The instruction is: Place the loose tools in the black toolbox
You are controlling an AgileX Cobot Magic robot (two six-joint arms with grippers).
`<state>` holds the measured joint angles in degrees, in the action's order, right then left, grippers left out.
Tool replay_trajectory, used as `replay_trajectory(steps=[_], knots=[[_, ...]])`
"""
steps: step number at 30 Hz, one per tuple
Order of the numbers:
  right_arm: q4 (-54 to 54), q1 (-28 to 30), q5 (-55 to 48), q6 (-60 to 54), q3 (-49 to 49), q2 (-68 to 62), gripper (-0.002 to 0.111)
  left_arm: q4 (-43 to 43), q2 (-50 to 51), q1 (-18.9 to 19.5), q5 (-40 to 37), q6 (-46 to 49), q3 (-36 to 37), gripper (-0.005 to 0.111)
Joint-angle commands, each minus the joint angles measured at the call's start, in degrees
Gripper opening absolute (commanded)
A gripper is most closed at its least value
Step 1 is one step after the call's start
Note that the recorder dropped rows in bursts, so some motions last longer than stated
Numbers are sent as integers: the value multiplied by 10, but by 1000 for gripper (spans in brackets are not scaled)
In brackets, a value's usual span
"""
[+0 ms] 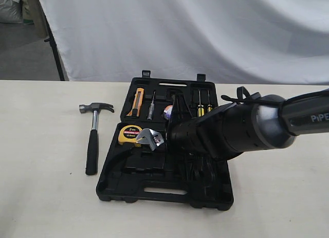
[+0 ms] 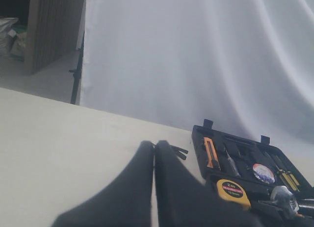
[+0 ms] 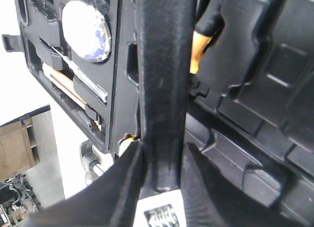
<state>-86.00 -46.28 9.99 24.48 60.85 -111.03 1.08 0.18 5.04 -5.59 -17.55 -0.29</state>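
The black toolbox (image 1: 164,193) lies open on the table. My right gripper (image 1: 168,136) hangs over its middle, shut on the adjustable wrench (image 1: 150,138). In the right wrist view the fingers (image 3: 128,175) clamp the wrench's black handle (image 3: 162,80) where it meets the silver shaft. The silver head also shows in the left wrist view (image 2: 284,196). The tape roll (image 1: 168,112) (image 3: 87,27) sits in a lid recess. The claw hammer (image 1: 92,140) lies on the table left of the box. My left gripper (image 2: 155,147) is shut and empty above bare table, out of the exterior view.
A yellow tape measure (image 1: 130,134) rests in the near half's left corner. An orange utility knife (image 1: 138,102), a screwdriver (image 1: 150,108) and yellow-handled screwdrivers (image 1: 201,110) fill lid slots. A white cloth (image 1: 195,32) hangs behind the table.
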Motion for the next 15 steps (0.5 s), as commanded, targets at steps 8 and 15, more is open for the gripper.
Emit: replay_trajectory(steps=[8,15], knots=[[17,-1,48,-29,0,6,0,2,-2,-2,5,-3,-2,1],[28,-1,57,-36,0,6,0,2,-2,-2,5,-3,-2,1]])
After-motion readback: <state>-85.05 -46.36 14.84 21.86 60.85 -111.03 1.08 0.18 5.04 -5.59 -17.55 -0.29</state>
